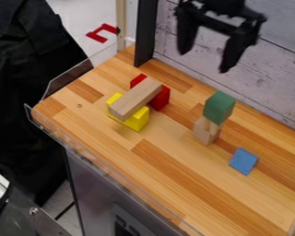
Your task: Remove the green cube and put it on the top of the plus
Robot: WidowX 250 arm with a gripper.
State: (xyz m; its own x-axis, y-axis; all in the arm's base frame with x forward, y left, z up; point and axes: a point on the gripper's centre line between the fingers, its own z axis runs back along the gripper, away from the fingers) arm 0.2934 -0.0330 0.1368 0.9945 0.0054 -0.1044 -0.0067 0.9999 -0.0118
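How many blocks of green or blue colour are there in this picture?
2. The green block sits on top of a pale wooden support; the blue block lies on the table nearby.

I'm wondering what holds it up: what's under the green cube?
Pale wood is beneath the green cube. The wood's top, where the cube covers it, can't be seen.

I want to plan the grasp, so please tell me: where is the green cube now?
In the camera view, the green cube is right of centre, atop a small wooden stack, up and left of the blue block.
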